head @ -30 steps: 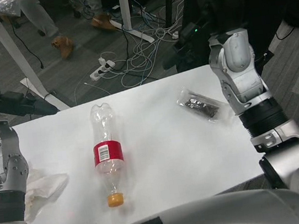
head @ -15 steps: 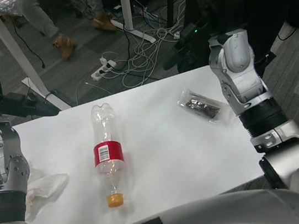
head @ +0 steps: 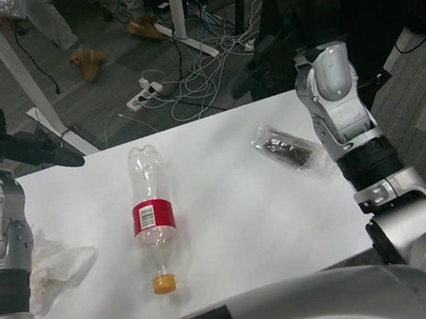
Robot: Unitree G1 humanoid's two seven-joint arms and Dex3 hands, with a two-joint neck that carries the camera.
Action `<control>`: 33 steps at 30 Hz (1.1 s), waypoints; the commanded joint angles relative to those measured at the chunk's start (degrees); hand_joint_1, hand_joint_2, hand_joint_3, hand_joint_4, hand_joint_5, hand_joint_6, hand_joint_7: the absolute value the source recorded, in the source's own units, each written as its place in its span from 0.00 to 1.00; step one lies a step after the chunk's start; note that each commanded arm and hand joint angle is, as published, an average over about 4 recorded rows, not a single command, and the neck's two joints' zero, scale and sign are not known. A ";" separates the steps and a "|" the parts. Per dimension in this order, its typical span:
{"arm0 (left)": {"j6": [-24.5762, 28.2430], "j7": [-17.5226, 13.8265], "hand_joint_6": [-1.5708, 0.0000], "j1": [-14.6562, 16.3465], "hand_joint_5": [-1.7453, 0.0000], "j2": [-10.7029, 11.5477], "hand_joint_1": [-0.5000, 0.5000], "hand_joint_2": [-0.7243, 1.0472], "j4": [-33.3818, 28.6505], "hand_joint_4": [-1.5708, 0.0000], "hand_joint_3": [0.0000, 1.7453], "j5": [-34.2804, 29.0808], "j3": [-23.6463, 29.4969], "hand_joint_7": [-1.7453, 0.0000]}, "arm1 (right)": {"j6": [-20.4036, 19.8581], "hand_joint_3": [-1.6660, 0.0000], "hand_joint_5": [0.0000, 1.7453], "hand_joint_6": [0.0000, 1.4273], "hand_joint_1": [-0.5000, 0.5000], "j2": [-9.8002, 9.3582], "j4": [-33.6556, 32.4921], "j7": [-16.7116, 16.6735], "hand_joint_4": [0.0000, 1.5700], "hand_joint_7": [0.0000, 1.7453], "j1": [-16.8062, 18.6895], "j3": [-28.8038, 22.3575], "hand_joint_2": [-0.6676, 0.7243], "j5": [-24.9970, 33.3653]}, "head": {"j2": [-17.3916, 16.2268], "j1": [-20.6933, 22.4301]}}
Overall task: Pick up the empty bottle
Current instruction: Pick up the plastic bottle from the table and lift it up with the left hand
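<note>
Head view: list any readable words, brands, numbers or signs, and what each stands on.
No text can be read.
Clear plastic bottle lying on the white table: its red label carries a white barcode patch, digits too blurred to read.
Clear wrapper with dark contents: no legible print.

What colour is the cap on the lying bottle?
Orange, on the bottle's cap; head view.
</note>
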 commanded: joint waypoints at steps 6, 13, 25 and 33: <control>12.44 -11.32 1.00 1.36 1.00 2.91 0.00 0.05 -10.29 0.95 0.00 23.78 0.61 1.00 | -0.37 1.00 0.00 0.00 0.08 0.23 7.96 0.65 0.00 0.00 -1.54 -0.39 0.82 -0.19 | -6.77 5.86; 12.22 -15.01 1.00 -0.88 1.00 12.45 0.00 0.00 -10.70 0.95 0.00 28.26 -5.65 1.00 | -0.61 1.00 0.00 0.00 0.08 -0.73 11.49 1.04 0.00 0.00 -2.36 0.38 0.85 0.34 | -8.24 8.68; 6.55 -16.07 1.00 -10.59 1.00 25.72 0.00 0.00 -10.55 0.98 0.00 36.22 -18.86 1.00 | -1.03 1.00 0.00 0.00 0.08 -1.87 14.11 1.35 0.00 0.00 -2.82 4.32 0.85 2.98 | -8.09 9.38; 3.21 -14.31 1.00 -23.34 1.00 33.45 0.00 0.00 -10.37 1.00 0.00 37.45 -37.80 1.00 | -0.63 1.00 0.00 0.00 0.08 -3.37 15.69 1.35 0.00 0.00 -3.65 9.55 0.83 6.49 | -8.11 9.35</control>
